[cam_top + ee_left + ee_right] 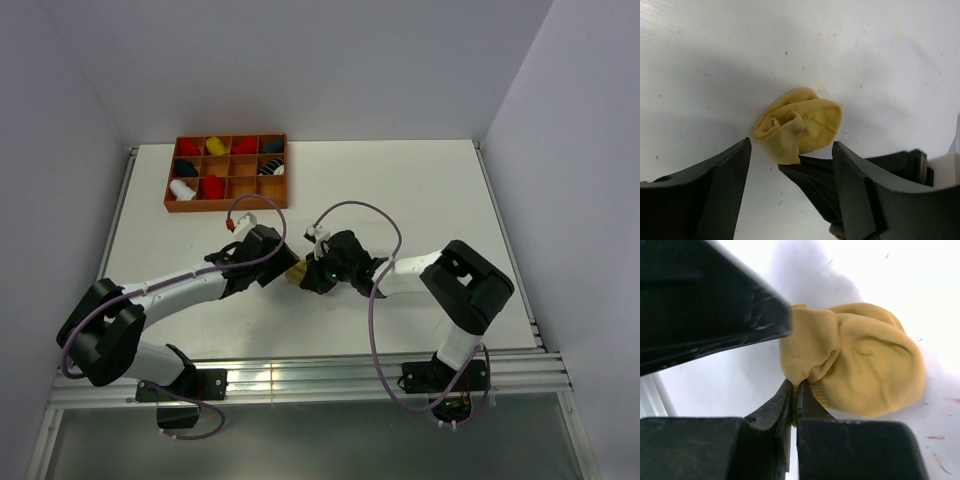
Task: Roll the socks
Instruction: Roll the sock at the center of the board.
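Note:
A tan-yellow sock point(296, 272) lies bunched into a loose roll on the white table between my two grippers. My right gripper point(795, 385) is shut on a fold of fabric at the edge of the sock point(865, 360). The left gripper point(791, 145) stands open just short of the sock point(800, 125), nothing between its fingers. The right gripper's dark fingers point(810, 180) show in the left wrist view, reaching in under the sock. One left finger point(715, 315) crosses the top of the right wrist view beside the sock.
A brown wooden compartment tray point(226, 207) sits at the back left of the table, with several rolled socks in red, yellow, black and white in its cells. Both arms meet over the middle of the table. A metal rail point(320, 375) runs along the near edge.

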{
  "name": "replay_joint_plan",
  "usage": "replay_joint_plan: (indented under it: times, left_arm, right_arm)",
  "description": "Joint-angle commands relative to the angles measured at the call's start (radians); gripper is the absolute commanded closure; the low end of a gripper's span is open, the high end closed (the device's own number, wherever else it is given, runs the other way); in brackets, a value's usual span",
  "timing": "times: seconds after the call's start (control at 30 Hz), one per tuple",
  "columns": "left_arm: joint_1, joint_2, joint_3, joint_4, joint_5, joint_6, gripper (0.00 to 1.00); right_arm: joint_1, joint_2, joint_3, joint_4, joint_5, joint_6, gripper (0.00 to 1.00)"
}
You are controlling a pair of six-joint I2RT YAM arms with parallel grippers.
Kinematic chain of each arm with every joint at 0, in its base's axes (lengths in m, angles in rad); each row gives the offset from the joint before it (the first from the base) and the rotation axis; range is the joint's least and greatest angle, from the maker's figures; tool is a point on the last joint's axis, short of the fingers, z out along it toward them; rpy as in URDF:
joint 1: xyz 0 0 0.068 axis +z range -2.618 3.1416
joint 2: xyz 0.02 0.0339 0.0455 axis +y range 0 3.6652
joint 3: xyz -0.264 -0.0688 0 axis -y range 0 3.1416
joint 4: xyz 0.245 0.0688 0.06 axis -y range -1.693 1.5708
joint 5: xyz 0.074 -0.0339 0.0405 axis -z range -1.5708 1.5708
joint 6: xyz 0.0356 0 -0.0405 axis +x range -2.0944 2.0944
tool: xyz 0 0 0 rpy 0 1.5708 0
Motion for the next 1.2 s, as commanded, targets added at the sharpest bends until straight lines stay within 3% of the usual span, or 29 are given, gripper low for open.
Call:
replay_joint_plan:
  times: [0.0, 0.2, 0.33, 0.53, 0.77, 0.93, 1.03, 1.07, 1.13, 1.17]
  left_arm:
    - [0.002, -0.033, -0.052, 0.068, 0.039, -0.03, 0.29]
    - [0.004, -0.033, -0.117, 0.155, 0.091, -0.073, 0.3]
    - [0.002, -0.015, -0.134, 0.186, 0.105, -0.085, 0.31]
    - [0.002, 0.043, -0.112, 0.192, 0.099, -0.077, 0.33]
    - [0.002, 0.117, -0.078, 0.188, 0.076, -0.071, 0.42]
    - [0.002, 0.183, -0.051, 0.191, 0.065, -0.068, 0.53]
    - [0.004, 0.227, -0.031, 0.168, 0.07, -0.065, 0.68]
    - [0.004, 0.238, -0.032, 0.152, 0.071, -0.07, 0.78]
    - [0.002, 0.241, -0.046, 0.14, 0.076, -0.071, 0.85]
    - [0.002, 0.238, -0.048, 0.136, 0.076, -0.068, 0.95]
  right_arm:
    - [-0.082, 0.054, 0.031, 0.045, -0.296, 0.12, 1.0]
    - [-0.19, 0.191, 0.031, 0.239, -0.557, 0.329, 1.0]
    - [-0.253, 0.286, 0.015, 0.435, -0.644, 0.516, 1.0]
    - [-0.288, 0.393, 0.034, 0.544, -0.709, 0.668, 1.0]
    - [-0.296, 0.404, 0.063, 0.408, -0.683, 0.605, 1.0]
    - [-0.296, 0.378, 0.081, 0.302, -0.654, 0.53, 1.0]
    - [-0.296, 0.361, 0.075, 0.256, -0.626, 0.49, 1.0]
    - [-0.296, 0.337, 0.075, 0.236, -0.599, 0.47, 1.0]
    - [-0.288, 0.297, 0.072, 0.138, -0.55, 0.386, 0.93]
    - [-0.282, 0.244, 0.072, 0.1, -0.519, 0.351, 0.89]
